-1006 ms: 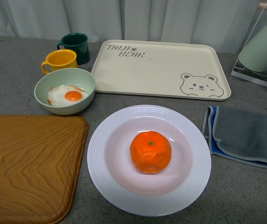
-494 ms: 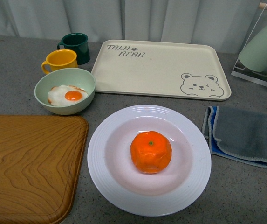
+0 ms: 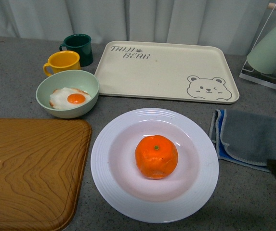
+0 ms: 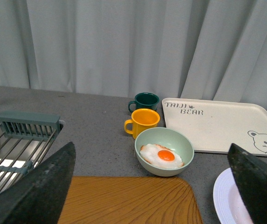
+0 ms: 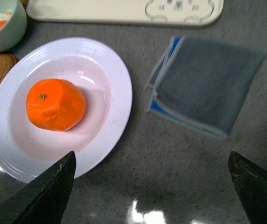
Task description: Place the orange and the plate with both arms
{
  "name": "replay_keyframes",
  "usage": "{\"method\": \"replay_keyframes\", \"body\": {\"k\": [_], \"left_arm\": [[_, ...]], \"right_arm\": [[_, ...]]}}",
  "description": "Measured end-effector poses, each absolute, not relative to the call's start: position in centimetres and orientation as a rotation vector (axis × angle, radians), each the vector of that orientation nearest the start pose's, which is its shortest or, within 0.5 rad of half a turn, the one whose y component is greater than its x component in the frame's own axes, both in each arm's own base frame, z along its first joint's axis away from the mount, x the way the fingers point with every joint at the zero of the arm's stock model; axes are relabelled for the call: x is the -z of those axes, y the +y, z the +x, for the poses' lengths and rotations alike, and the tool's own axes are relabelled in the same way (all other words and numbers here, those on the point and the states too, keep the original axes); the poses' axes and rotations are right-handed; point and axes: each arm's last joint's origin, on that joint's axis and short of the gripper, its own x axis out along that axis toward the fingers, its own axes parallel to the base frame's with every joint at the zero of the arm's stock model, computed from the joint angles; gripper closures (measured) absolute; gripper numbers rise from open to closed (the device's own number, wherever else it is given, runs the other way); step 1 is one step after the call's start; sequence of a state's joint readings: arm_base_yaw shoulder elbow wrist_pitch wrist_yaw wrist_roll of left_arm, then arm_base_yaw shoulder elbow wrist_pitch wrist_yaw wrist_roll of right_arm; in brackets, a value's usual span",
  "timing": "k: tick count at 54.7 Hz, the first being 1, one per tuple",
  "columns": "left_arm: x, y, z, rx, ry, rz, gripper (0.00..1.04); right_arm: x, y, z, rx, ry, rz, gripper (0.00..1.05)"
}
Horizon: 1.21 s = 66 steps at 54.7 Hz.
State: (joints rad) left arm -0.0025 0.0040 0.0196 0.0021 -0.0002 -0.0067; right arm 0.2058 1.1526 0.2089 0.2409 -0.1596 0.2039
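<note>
Orange (image 3: pixel 156 156) on plate (image 3: pixel 128 202) — left gripper (image 4: pixel 150 148) and right gripper (image 5: pixel 152 154) (mostly cropped) gape wide, empty.

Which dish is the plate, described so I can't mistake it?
Start from the cream bear tray at the back; just in front lies the plate. It is round, white, holds the orange, and is wider than the pale green bowl with the egg.
</note>
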Motion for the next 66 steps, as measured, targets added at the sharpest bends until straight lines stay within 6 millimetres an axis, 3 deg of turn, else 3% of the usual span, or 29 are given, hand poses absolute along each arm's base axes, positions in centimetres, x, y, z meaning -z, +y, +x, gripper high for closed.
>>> {"method": "replay_keyframes", "body": {"k": [15, 34, 44, 66], "left_arm": [[-17.0, 0.0, 9.7, 0.002, -0.018, -0.005, 0.07], [-17.0, 0.0, 9.7, 0.002, -0.018, -0.005, 0.07], [-17.0, 0.0, 9.7, 0.002, -0.018, -0.005, 0.07], [-17.0, 0.0, 9.7, 0.002, -0.018, -0.005, 0.07]], "right_arm": [[-7.8, 4.9, 21.5, -0.331, 1.04, 0.498, 0.09], [-4.0, 6.6, 25.6, -0.288, 1.157, 0.725, 0.09], [-3.3, 7.7, 27.3, -0.223, 1.217, 0.81, 0.1], [-2.5, 8.0, 28.6, -0.064, 1.356, 0.794, 0.73]]}}
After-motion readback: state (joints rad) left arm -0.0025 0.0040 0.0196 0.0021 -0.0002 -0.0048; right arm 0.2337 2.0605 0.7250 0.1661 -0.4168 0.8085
